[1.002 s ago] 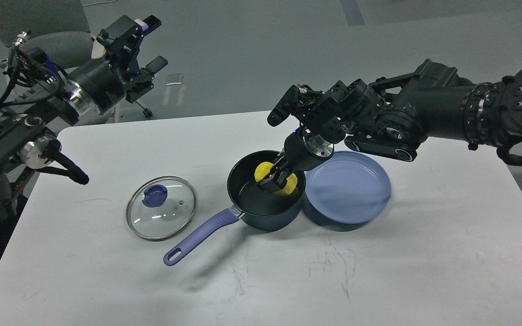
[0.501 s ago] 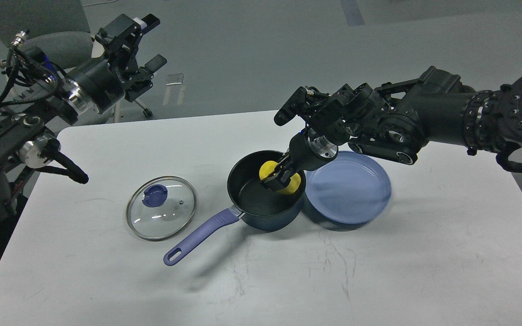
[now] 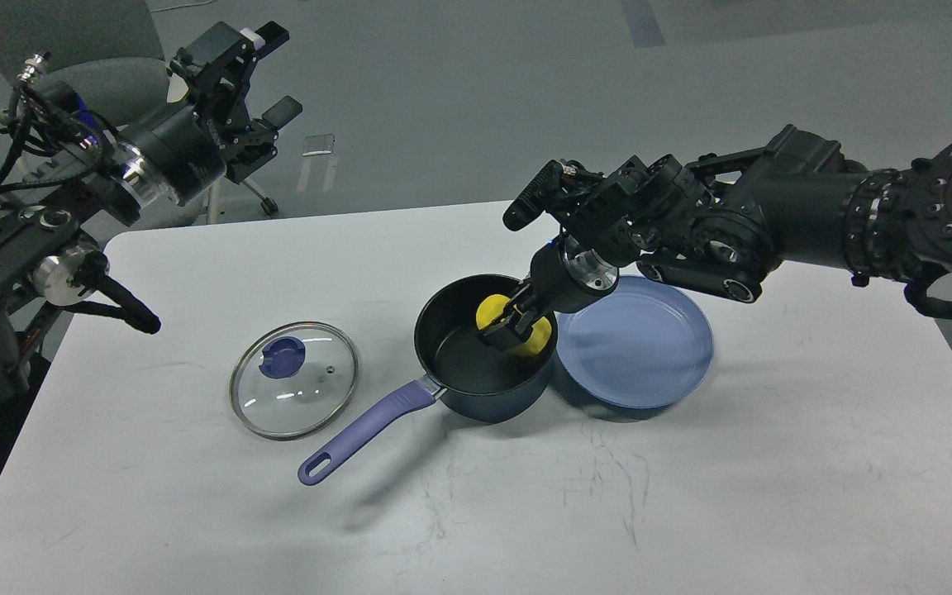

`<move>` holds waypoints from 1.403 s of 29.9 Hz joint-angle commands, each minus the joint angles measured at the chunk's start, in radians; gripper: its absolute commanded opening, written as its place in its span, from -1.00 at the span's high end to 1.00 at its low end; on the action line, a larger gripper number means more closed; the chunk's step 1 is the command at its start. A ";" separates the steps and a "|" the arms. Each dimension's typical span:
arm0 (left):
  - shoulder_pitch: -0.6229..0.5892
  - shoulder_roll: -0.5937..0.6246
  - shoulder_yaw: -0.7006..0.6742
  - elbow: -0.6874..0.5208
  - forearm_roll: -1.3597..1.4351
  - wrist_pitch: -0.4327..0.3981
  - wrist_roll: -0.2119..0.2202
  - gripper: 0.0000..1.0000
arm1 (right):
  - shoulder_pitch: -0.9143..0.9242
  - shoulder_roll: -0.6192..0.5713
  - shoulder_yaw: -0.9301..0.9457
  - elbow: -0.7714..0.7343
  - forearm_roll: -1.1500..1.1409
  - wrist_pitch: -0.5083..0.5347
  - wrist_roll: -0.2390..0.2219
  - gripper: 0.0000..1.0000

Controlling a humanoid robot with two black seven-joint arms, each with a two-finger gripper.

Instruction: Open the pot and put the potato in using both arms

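The dark blue pot [image 3: 476, 388] stands open at the table's middle, its lavender handle [image 3: 364, 431] pointing toward the front left. Its glass lid [image 3: 294, 390] with the blue knob lies flat on the table to the left of it. The yellow potato [image 3: 491, 310] is inside the pot, near its right wall. My right gripper [image 3: 512, 330] reaches down into the pot and is shut on the potato, hiding its middle. My left gripper [image 3: 271, 74] is open and empty, raised high beyond the table's far left corner.
A shallow light blue plate [image 3: 641, 347] sits touching the pot's right side, under my right wrist. The white table [image 3: 691, 496] has faint scuff marks at the front. A grey chair [image 3: 112, 83] stands behind my left arm.
My right gripper has shifted a little to the right and down with the potato, still inside the pot. My left arm has risen slightly.
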 commanded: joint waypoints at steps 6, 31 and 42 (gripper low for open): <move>0.000 0.000 0.000 0.000 0.000 0.000 0.000 -0.96 | 0.003 0.000 0.004 0.002 0.018 0.000 0.000 -0.91; 0.006 -0.009 0.000 -0.002 0.002 -0.006 0.000 -0.96 | -0.046 -0.365 0.339 0.006 0.474 -0.001 0.000 -0.95; 0.076 -0.052 -0.067 0.000 0.000 -0.006 -0.003 -0.96 | -0.325 -0.505 0.594 0.017 1.028 0.008 0.000 -0.95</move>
